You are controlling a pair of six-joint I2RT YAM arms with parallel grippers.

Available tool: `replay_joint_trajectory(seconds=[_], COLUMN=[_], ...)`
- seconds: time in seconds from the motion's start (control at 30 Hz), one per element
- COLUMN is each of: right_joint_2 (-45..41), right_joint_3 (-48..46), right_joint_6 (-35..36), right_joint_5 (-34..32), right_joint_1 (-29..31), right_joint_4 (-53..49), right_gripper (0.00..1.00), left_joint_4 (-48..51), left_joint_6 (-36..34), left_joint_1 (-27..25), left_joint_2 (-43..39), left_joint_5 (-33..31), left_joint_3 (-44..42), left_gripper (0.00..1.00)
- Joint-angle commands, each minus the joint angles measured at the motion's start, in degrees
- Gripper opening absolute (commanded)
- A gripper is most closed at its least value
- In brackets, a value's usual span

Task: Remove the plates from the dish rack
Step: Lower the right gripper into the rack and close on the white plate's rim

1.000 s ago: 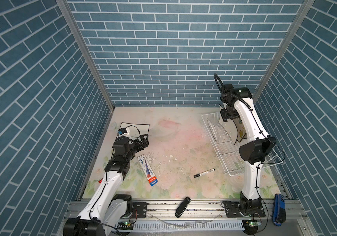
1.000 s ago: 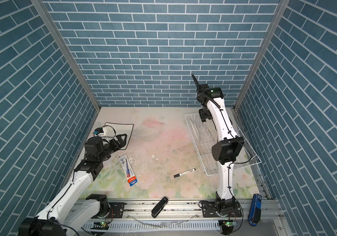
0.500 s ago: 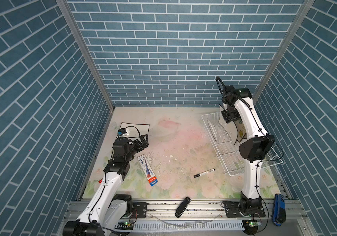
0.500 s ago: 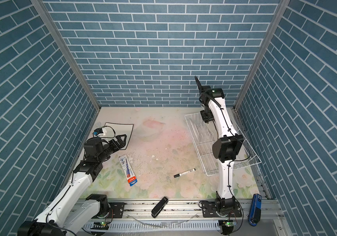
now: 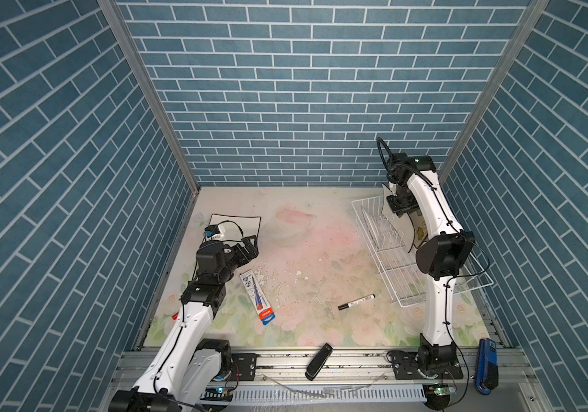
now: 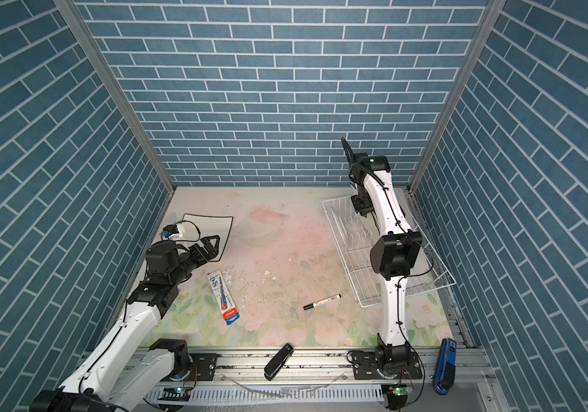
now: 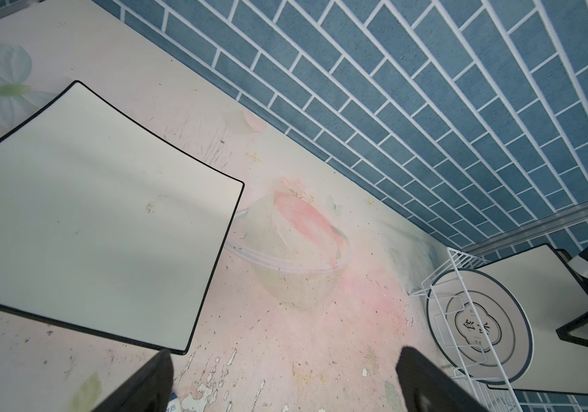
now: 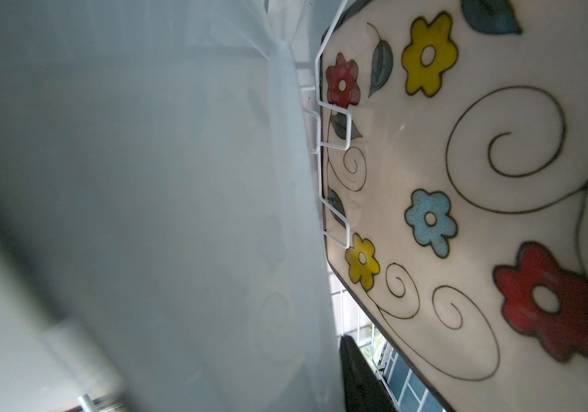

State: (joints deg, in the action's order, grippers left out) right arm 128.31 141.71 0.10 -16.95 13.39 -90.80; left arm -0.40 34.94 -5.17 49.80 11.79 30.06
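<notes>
tabletop rack (image 5: 363, 204): flowered plate (image 8: 463, 178) beside right pincer (image 5: 400, 213).

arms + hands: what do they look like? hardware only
Both alike. The left arm and right arm have glossy white curved links with bulky black joint housings. Thin black cables run along them; a green light sits near the right wrist. The left hand and right hand are black, with triangular open-frame fingers.
</notes>
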Motion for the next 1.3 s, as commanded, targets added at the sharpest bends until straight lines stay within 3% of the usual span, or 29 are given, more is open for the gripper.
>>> replay_joint_trajectory(seconds=[0.0, 0.5, 1.27], right_joint_2=[0.55, 1.82, 1.44], right_joint_3=[0.67, 0.59, -0.02], right_joint_6=[2.66, 3.59, 3.26], right_joint_5=[0.45, 1.19, 1.14], right_joint_1=[0.06, -0.06, -0.22], right_joint_4=[0.43, 2.29, 1.95], right_gripper=[0.33, 0.30, 0.14], left_joint_4=[0.77, 1.44, 2.16], left_joint_6=[-0.58, -0.75, -0.75], left_joint_1=[-0.23, -0.28, -0.27], left_joint_2=[-0.50, -0.99, -1.61], left_joint_5=[-0.26, -0.37, -0.54], left_joint_3=[0.52, 0.52, 0.52], left_gripper=[1.00, 1.00, 1.00])
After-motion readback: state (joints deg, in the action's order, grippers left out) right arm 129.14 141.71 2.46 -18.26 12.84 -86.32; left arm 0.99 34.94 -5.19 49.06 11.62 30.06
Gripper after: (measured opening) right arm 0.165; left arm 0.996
